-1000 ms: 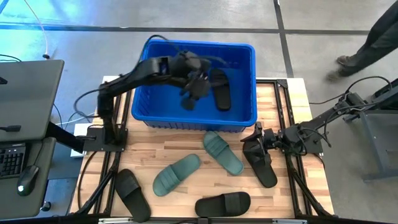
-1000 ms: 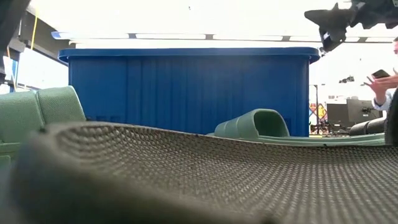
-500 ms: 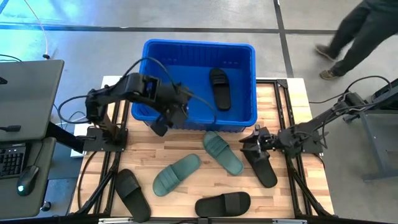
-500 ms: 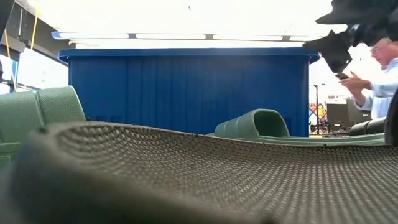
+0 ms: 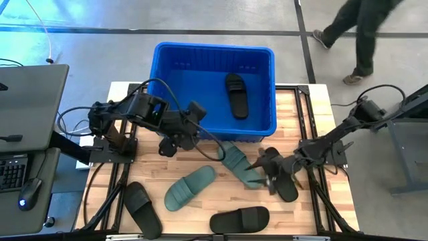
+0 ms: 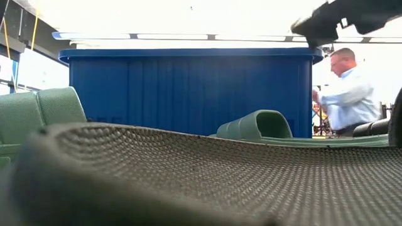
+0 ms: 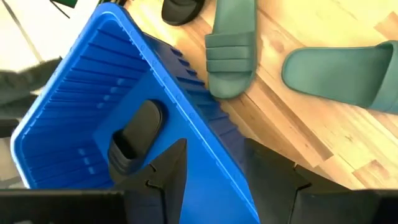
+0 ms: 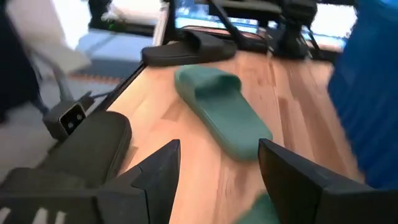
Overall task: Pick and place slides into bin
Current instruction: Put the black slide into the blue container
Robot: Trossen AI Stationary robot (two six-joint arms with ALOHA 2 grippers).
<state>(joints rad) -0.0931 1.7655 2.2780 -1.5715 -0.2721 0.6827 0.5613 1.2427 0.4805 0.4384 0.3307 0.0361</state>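
The blue bin (image 5: 214, 57) stands at the table's far middle with one black slide (image 5: 235, 95) lying in it, also seen in the left wrist view (image 7: 134, 140). Two green slides (image 5: 190, 187) (image 5: 237, 163) and three black slides (image 5: 142, 207) (image 5: 239, 219) (image 5: 286, 184) lie on the wooden table. My left gripper (image 5: 182, 130) is open and empty above the bin's near wall (image 7: 205, 134). My right gripper (image 5: 262, 175) is open and empty, over the table at about the height of the bin's rim, between the right green slide and the right black slide; its wrist view faces the other green slide (image 8: 221, 112).
A desk with a keyboard and mouse (image 5: 27, 167) stands left of the table. A person (image 5: 358, 30) walks on the floor beyond the far right corner and shows in the low view (image 6: 342, 94). A slide's sole (image 6: 188, 182) fills the low view's foreground.
My left gripper has come away from above the bin's inside, moving toward the table's near left until it is over the bin's near wall; the black slide stays in the bin. My right gripper has moved left and nearer, toward the right green slide. The person has walked left.
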